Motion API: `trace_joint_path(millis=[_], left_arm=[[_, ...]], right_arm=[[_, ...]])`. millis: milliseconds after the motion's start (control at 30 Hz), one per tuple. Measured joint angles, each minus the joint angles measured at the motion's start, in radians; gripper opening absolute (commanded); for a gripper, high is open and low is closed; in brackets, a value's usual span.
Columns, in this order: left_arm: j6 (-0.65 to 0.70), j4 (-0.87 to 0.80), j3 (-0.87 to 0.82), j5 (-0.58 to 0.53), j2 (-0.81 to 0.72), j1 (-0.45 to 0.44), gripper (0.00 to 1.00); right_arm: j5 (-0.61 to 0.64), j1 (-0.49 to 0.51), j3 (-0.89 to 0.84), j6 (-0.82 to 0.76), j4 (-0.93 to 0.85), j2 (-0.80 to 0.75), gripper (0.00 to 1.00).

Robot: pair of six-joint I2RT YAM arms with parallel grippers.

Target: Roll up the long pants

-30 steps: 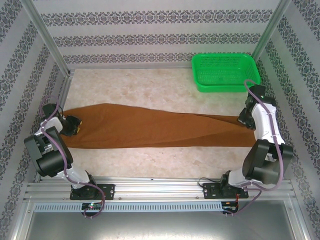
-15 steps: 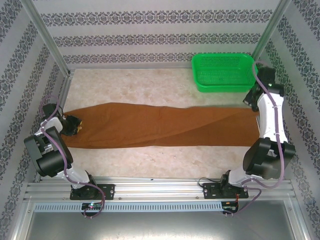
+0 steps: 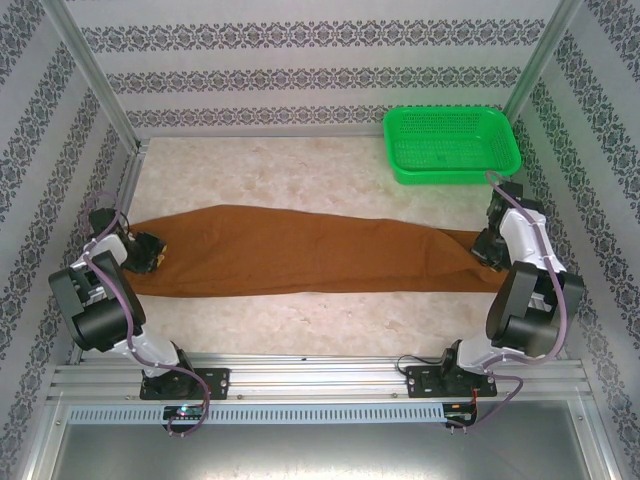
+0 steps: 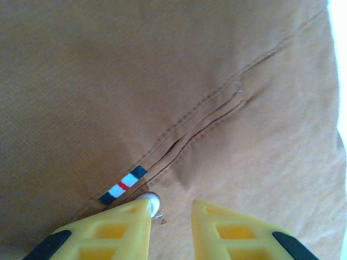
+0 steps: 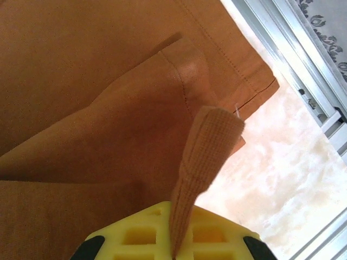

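The right gripper (image 5: 172,249) clamps a leg hem of the long pants (image 3: 300,260), which stretch flat from it to the left gripper (image 4: 171,211), jaws slightly apart at the waist end, grip unclear. A tight roll likely needs both hems squared first.

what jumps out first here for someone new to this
The rust-brown long pants lie stretched across the table from the left gripper to the right gripper, which is shut on a pinched-up fold near the hem. A bright green basket sits at the far right corner.
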Motion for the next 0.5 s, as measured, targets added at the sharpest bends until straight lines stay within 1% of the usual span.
trace_joint_path(millis=[67, 100, 133, 167, 200, 267, 333, 400, 500], left_arm=[[-0.001, -0.001, -0.005, -0.016, 0.011, 0.0, 0.23], [-0.004, -0.001, -0.008, -0.023, 0.013, 0.001, 0.2], [-0.008, -0.001, -0.009, -0.028, 0.013, 0.003, 0.19], [-0.015, -0.001, -0.01, -0.029, 0.013, 0.006, 0.17], [-0.023, -0.001, -0.01, -0.028, 0.015, 0.013, 0.15], [-0.037, -0.001, -0.01, -0.017, 0.026, 0.032, 0.11], [-0.051, -0.002, -0.008, -0.002, 0.036, 0.054, 0.08], [-0.061, -0.002, -0.006, 0.01, 0.039, 0.081, 0.05], [-0.075, -0.004, -0.004, 0.01, 0.039, 0.138, 0.02]], right_arm=[[-0.021, 0.0, -0.052, -0.004, 0.019, -0.019, 0.0], [-0.035, 0.001, -0.081, -0.005, 0.026, -0.028, 0.04], [-0.054, 0.001, -0.104, -0.005, 0.028, -0.033, 0.13], [-0.079, 0.006, -0.127, -0.007, 0.027, -0.035, 0.31], [-0.101, 0.013, -0.141, -0.009, 0.025, -0.035, 0.47], [-0.133, 0.04, -0.149, -0.011, 0.019, -0.035, 0.67], [-0.162, 0.062, -0.149, -0.015, 0.024, -0.04, 0.75], [-0.187, 0.065, -0.149, -0.011, 0.026, -0.061, 0.76], [-0.202, 0.031, -0.148, -0.004, 0.035, -0.114, 0.76]])
